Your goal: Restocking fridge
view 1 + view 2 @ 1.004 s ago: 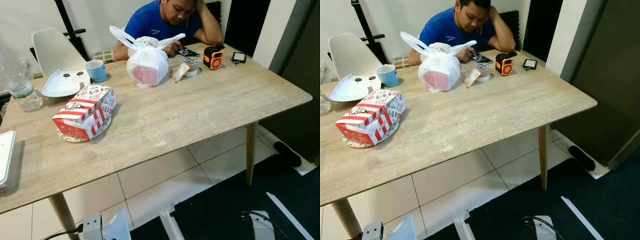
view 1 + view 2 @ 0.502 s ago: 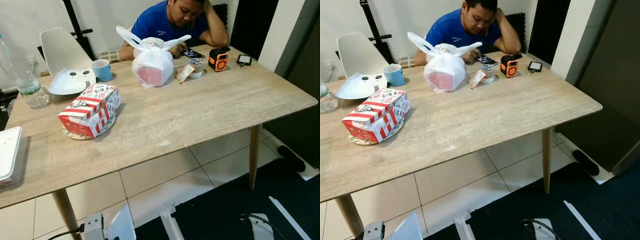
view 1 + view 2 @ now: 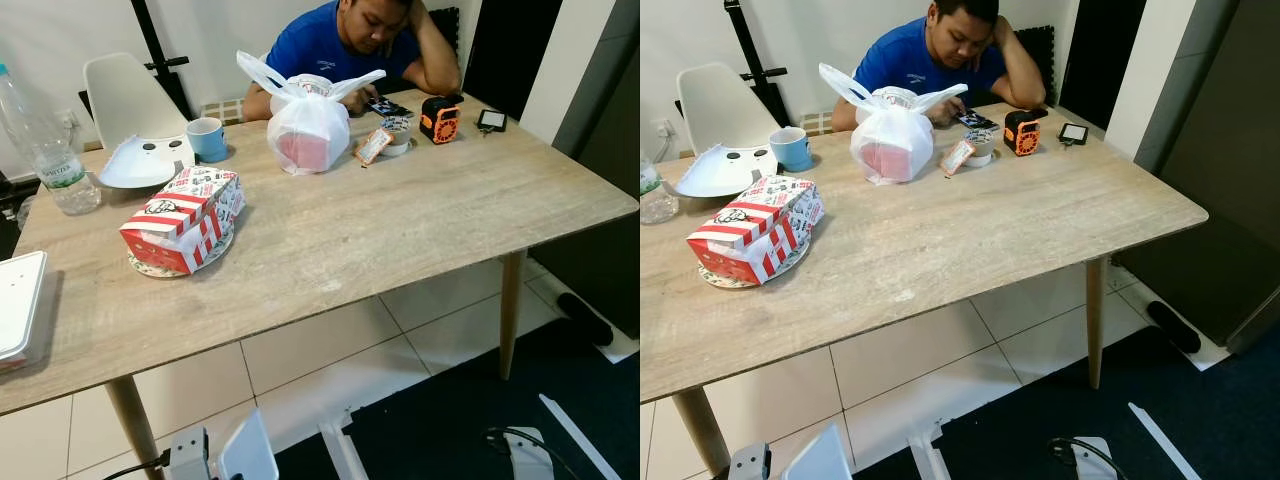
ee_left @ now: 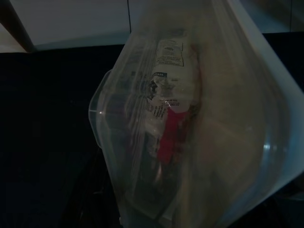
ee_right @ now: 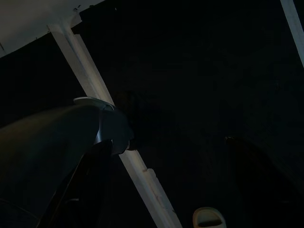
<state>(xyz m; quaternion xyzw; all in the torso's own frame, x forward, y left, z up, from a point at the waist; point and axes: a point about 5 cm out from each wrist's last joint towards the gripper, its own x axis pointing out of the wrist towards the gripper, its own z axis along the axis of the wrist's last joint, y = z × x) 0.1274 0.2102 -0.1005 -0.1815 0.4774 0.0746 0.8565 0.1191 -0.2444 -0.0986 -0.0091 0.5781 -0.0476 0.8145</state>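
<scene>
Very dark. Black floor (image 5: 213,85) beyond the claw, crossed by a pale strip (image 5: 95,90) running slantwise past it. Grey curved shape (image 5: 52,142) close up beside the claw, its light rim touching the strip's line. Pale patch (image 5: 28,21) at the far corner. Small light rounded object (image 5: 207,218) near the strip's close end. Thin white line (image 5: 293,23) far off.

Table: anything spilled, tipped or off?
Nothing spilled. The red-and-white takeaway box sits tilted on a plate. Knotted white plastic bag, blue mug and water bottle stand upright. One white-lidded container rests on the table beside the robot's left.
</scene>
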